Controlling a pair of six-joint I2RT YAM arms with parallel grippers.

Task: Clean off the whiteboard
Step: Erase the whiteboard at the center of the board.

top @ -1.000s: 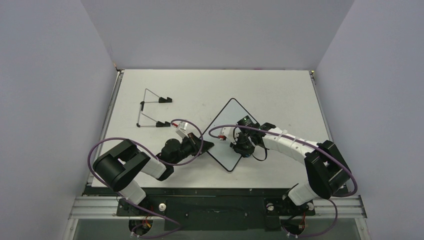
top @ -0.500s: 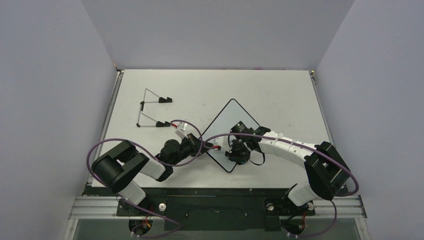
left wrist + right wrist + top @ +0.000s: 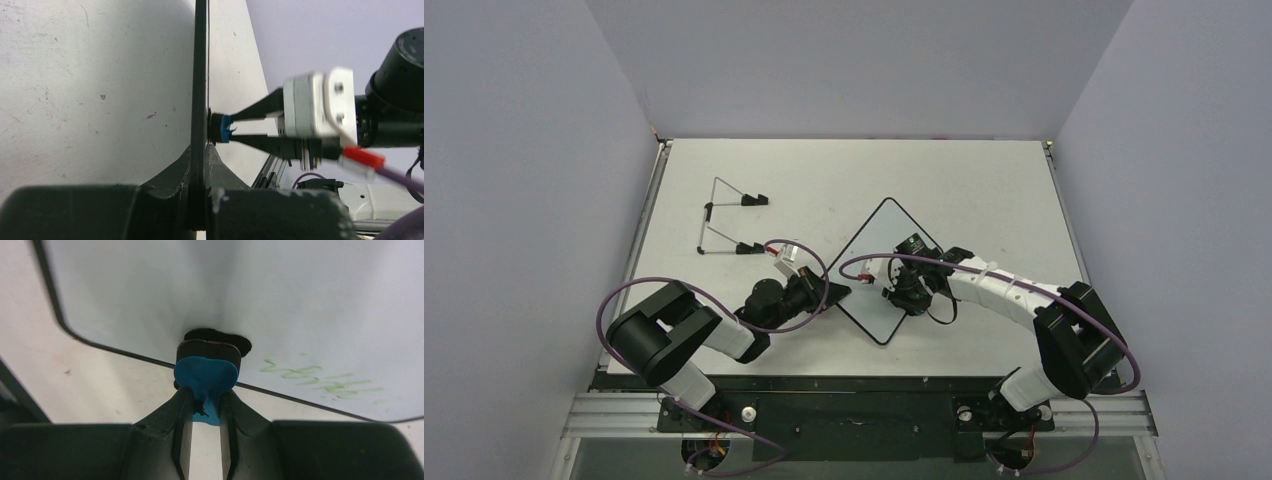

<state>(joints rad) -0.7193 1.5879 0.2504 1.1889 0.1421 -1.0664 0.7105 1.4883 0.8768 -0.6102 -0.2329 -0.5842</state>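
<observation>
The whiteboard point(image 3: 879, 235) is near the middle of the table point(image 3: 984, 180), turned so it looks like a diamond. The left pincer point(image 3: 837, 291) pinches its left corner. Seen from the left wrist, the black rim is squeezed between the two fingers. The right pincer point(image 3: 904, 297) is over the near part of the board. It is closed tight on a small blue and black eraser point(image 3: 206, 374). The black side of the eraser is pressed on the white face, close to the rim. Some faint green writing point(image 3: 320, 381) is just beside it. A thin wire stand point(image 3: 724, 215) lies well apart, at the far left of the table.
</observation>
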